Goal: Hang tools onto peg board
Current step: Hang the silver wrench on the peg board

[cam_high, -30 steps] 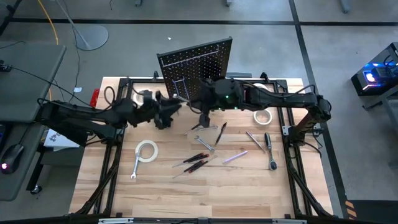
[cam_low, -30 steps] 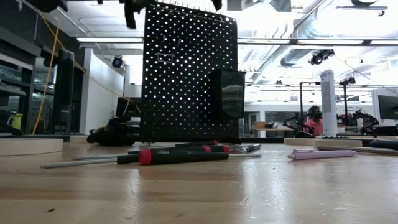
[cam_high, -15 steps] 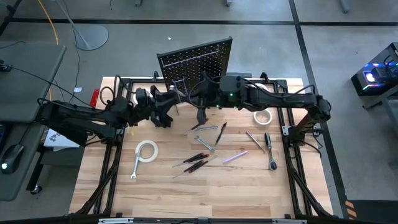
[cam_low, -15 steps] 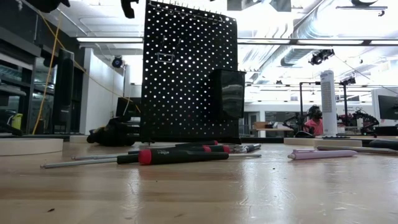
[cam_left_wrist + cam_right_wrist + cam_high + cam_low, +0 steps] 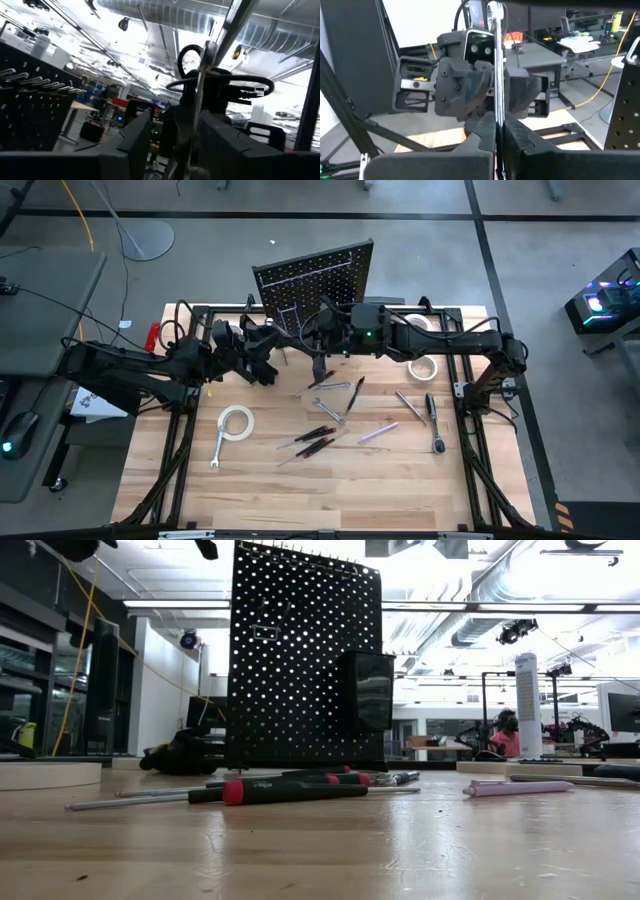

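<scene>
Above the wooden table, the right end effector is clenched on a wrench beside the peg board.

We see a black peg board dotted with rows of little holes, and a small black bin on its front. The counter is light brown wood. On it lie two white tape rolls, shiny silver wrenches, a pale purple tool, and screwdrivers with black and red handles. Both arms are dark, almost black. The right pincer is black too, with a shiny silver wrench between its fingers.
</scene>
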`<state>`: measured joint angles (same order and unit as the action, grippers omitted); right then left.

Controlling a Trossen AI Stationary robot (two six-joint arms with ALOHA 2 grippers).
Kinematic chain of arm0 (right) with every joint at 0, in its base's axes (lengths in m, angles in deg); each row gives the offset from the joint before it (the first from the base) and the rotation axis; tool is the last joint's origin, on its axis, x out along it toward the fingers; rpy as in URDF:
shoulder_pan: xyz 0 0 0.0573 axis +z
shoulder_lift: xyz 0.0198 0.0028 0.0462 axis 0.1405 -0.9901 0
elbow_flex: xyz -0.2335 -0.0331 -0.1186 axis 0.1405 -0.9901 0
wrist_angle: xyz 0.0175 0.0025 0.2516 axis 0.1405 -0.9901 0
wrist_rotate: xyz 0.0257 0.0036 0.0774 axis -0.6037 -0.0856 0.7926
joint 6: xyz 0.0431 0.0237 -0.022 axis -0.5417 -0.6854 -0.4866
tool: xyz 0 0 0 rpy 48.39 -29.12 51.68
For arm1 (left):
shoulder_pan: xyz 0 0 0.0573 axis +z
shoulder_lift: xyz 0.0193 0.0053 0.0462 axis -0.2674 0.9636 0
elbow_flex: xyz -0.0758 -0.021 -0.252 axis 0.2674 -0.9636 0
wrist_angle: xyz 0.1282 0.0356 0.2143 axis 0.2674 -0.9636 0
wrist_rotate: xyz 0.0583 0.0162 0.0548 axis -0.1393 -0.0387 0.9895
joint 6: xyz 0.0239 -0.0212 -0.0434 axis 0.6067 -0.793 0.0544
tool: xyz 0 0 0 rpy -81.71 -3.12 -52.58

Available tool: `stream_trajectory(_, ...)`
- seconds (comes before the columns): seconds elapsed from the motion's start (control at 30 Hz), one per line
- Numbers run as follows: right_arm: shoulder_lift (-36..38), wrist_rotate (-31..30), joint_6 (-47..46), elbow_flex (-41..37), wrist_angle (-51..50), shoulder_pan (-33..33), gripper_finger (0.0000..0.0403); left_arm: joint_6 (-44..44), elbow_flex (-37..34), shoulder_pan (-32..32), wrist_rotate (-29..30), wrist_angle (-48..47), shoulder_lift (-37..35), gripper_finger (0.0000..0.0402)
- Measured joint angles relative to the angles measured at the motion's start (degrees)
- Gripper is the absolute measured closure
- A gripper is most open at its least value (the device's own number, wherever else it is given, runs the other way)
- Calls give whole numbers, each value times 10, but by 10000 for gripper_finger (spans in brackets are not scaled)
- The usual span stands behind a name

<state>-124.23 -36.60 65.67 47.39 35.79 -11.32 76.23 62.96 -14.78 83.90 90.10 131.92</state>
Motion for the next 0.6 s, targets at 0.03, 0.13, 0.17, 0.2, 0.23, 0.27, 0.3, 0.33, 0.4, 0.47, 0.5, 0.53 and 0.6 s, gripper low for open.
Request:
stream_trajectory(0.03,0,1,-1,0,0,0,403,0,0,0,-9,0,0,252)
stream_trajectory(0.13,-1,17,-3,0,0,0,403,0,5,0,-26,-1,1,252)
stream_trajectory(0.17,-4,22,-9,0,4,0,403,0,8,0,-30,0,3,252)
stream_trajectory(0.2,-5,29,-17,0,6,0,403,0,12,0,-34,-1,4,252)
stream_trajectory(0.23,-6,35,-24,0,4,0,403,3,15,0,-36,-1,7,252)
stream_trajectory(0.27,-7,40,-27,0,2,0,403,10,20,0,-38,0,10,252)
stream_trajectory(0.3,-9,42,-29,0,3,0,403,17,23,0,-41,0,12,252)
stream_trajectory(0.33,-10,43,-29,0,2,0,403,22,24,0,-43,-1,13,252)
stream_trajectory(0.4,-10,43,-29,0,4,0,403,28,29,0,-52,-1,19,253)
stream_trajectory(0.47,-10,43,-29,0,7,0,403,28,30,0,-54,-3,21,259)
stream_trajectory(0.5,-10,44,-29,0,8,0,403,28,30,0,-54,-6,22,263)
stream_trajectory(0.53,-10,44,-29,0,8,0,403,28,30,0,-54,-9,23,270)
stream_trajectory(0.6,-10,44,-29,0,8,0,403,26,29,0,-54,-15,23,288)
